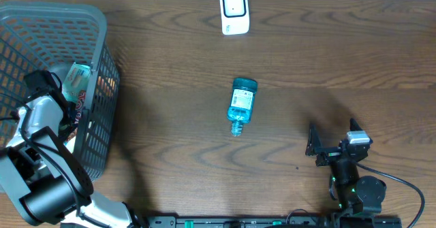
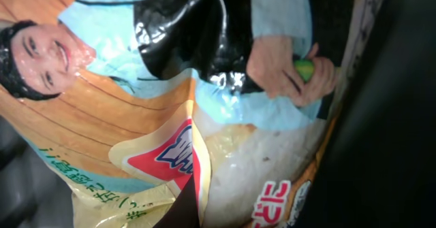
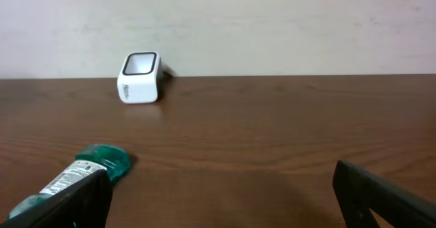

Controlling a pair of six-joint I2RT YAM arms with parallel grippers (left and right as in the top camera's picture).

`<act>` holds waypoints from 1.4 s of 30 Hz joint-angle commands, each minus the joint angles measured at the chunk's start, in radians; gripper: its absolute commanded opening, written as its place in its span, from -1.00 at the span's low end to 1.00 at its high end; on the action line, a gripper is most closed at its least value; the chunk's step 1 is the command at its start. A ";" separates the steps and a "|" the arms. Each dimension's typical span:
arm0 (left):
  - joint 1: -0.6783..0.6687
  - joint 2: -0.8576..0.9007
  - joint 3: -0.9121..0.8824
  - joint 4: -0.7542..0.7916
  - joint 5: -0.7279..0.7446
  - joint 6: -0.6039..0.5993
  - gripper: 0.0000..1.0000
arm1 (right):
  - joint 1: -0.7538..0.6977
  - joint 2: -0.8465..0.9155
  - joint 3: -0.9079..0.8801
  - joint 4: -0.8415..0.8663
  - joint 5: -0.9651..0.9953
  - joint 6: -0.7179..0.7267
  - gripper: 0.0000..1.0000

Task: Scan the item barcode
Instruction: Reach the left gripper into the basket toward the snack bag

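Snack bag (image 2: 136, 119), inside mesh basket (image 1: 68, 17): pinched by clenched left gripper (image 1: 61, 105), barcode scanner (image 1: 234, 11) well apart rightward; right gripper (image 1: 313, 146) released, empty.

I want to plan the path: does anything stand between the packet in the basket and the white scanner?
Yes: the basket's mesh wall stands between the snack packet and the scanner, so the packet must go over it. The blue bottle lies aside from that line.
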 commanded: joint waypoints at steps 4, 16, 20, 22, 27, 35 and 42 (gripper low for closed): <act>0.027 0.006 -0.106 -0.050 0.256 0.046 -0.85 | 0.006 -0.004 -0.001 -0.004 0.004 -0.008 0.98; 0.026 -0.488 -0.106 -0.019 0.306 0.062 -0.85 | 0.006 -0.004 -0.001 -0.004 0.004 -0.008 0.99; 0.026 -0.590 -0.106 0.005 0.306 0.062 -0.86 | 0.006 -0.004 -0.001 -0.004 0.004 -0.008 0.98; 0.026 -0.628 -0.106 0.013 0.306 0.063 -0.86 | 0.006 -0.004 -0.001 -0.004 0.003 -0.008 0.99; 0.026 -0.648 -0.107 0.020 0.298 0.069 -0.85 | 0.006 -0.004 -0.001 -0.004 0.004 -0.008 0.98; 0.026 -0.561 -0.108 -0.011 0.215 0.068 -0.66 | 0.006 -0.004 -0.001 -0.004 0.004 -0.008 0.98; 0.026 -0.472 -0.108 -0.018 0.215 0.069 -0.10 | 0.006 -0.004 -0.001 -0.004 0.003 -0.008 0.99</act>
